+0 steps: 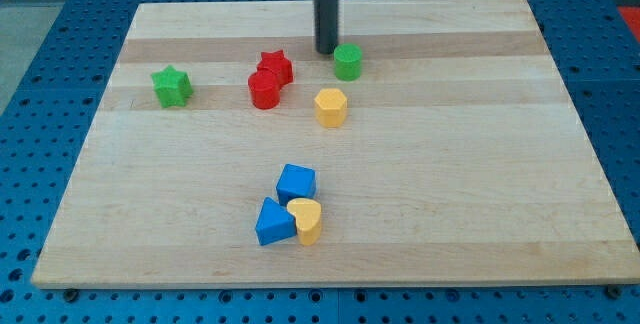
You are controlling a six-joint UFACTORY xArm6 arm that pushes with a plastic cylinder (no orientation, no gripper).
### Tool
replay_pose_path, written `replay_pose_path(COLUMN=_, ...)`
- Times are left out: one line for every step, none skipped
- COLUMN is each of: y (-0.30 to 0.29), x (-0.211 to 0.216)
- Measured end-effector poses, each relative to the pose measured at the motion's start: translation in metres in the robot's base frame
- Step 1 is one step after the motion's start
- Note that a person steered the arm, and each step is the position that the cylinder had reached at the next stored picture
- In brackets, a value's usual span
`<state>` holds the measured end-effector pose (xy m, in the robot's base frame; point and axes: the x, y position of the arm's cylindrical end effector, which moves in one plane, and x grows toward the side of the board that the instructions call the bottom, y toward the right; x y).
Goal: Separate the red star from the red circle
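Toward the bench's (90, 224) near edge, three blocks are lying untouched. Farther back, the red circle (264, 91) is touching the red star (275, 67). Near the far edge, my tip (327, 51), a bare rod grasping nothing, is standing just beside the green block (348, 61); pushing the star from its right should be parting them.

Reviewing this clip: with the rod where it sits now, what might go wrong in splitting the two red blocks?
My tip sits beside the green circle, so a careless sweep may drag that block along. The red star touches the red circle; a push could move both together. The yellow hexagon lies close at the view's right and may get struck.
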<state>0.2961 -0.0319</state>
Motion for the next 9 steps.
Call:
replay_pose_path(y=-0.060, x=0.003)
replay_pose_path(y=-0.110, x=0.016)
replay_pose_path(y=-0.114, x=0.019)
replay_pose_path(y=-0.109, x=0.037)
replay_pose_path(y=-0.109, x=0.054)
replay_pose_path(y=-0.109, x=0.072)
replay_pose_path(y=-0.109, x=0.092)
replay_pose_path(y=-0.108, x=0.092)
replay_pose_path(y=-0.098, x=0.092)
